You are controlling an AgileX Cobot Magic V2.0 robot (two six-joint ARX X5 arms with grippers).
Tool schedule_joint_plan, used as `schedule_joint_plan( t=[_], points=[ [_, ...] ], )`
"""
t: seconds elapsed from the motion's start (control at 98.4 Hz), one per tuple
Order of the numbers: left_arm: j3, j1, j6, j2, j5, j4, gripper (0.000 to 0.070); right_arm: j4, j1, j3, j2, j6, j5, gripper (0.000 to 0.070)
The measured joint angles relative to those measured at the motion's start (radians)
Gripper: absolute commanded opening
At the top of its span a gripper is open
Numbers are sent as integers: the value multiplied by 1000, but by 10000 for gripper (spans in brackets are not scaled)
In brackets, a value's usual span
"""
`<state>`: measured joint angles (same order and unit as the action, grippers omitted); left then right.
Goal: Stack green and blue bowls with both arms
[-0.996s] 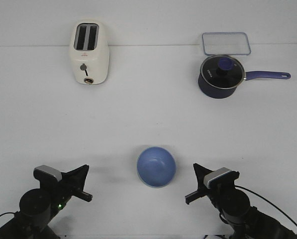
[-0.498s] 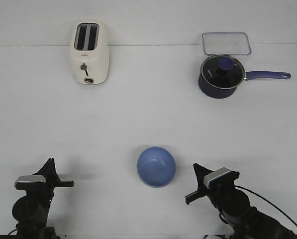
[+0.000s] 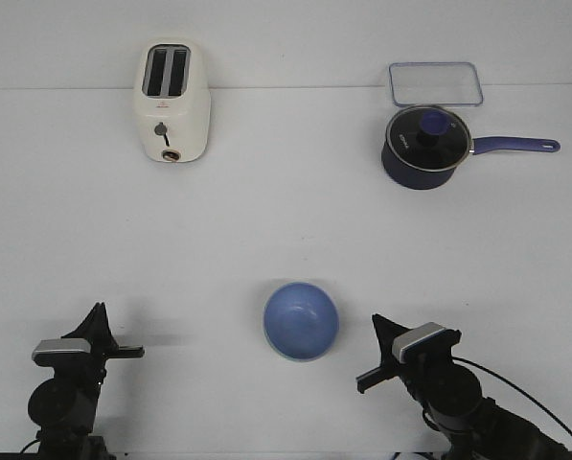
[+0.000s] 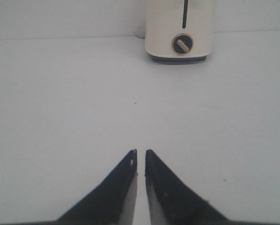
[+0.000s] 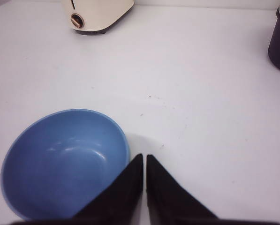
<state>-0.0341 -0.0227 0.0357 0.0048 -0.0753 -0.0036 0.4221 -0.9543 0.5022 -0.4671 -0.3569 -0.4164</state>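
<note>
The periwinkle blue bowl [image 3: 301, 320] sits upright at the front middle of the table; it also shows in the right wrist view [image 5: 60, 159]. A thin pale edge runs along its near rim, and I cannot tell whether that is the green bowl beneath it. No separate green bowl is in view. My left gripper [image 3: 97, 312] is shut and empty at the front left, well apart from the bowl, pointing at the toaster [image 4: 140, 152]. My right gripper [image 3: 377, 321] is shut and empty, its tips [image 5: 144, 157] just beside the bowl's right rim.
A cream toaster [image 3: 171, 101] stands at the back left. A dark navy saucepan with a glass lid [image 3: 424, 146] and a long handle stands at the back right. A clear flat lid [image 3: 435, 83] lies behind it.
My left arm swung away from the bowl toward the front left corner and now faces forward. It has barely moved in the last half second. The right arm and bowl have not moved.
</note>
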Motion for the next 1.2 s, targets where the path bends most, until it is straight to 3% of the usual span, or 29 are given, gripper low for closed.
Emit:
schedule_joint_plan(
  t=[0.671, 0.813, 0.945, 1.047, 1.199],
  points=[
    [0, 0, 0, 0, 0, 0, 15, 5, 29, 0, 12, 19, -36, 13],
    [0, 0, 0, 0, 0, 0, 15, -66, 239, -35, 61, 114, -16, 13],
    [0, 0, 0, 0, 0, 0, 15, -218, 537, -157, 148, 229, 169, 13],
    [0, 0, 0, 0, 0, 0, 15, -253, 749, -270, 253, 301, 323, 13],
    [0, 0, 0, 0, 0, 0, 15, -263, 917, -394, 401, 334, 389, 13]
  ],
)
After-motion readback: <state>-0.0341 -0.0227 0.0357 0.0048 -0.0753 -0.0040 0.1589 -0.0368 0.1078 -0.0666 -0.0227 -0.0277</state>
